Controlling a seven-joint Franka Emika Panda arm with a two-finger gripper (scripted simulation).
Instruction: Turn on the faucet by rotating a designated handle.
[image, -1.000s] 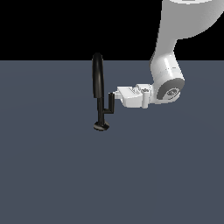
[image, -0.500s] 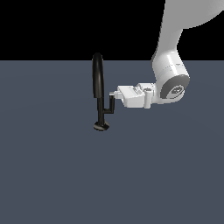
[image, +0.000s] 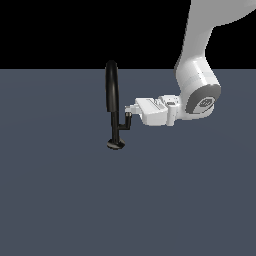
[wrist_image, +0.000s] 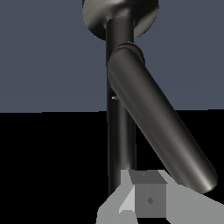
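Black faucet (image: 113, 102) upright on grey floor (image: 60, 200); jaws at handle (image: 126, 121) peg.

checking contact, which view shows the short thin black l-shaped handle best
The exterior view: the short thin black L-shaped handle shows whole, branching off the stem toward the white gripper. The wrist view shows it only as a thick foreshortened bar.

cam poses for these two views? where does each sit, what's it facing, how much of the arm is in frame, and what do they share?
Exterior view: off the arm, side-on and slightly above, facing the faucet on the grey floor; shows forearm, wrist and gripper reaching in from the exterior view's right.
Wrist view: on the wrist, close-up facing the faucet's handle and stem; only a grey gripper part shows.
Shared: faucet, handle, gripper.
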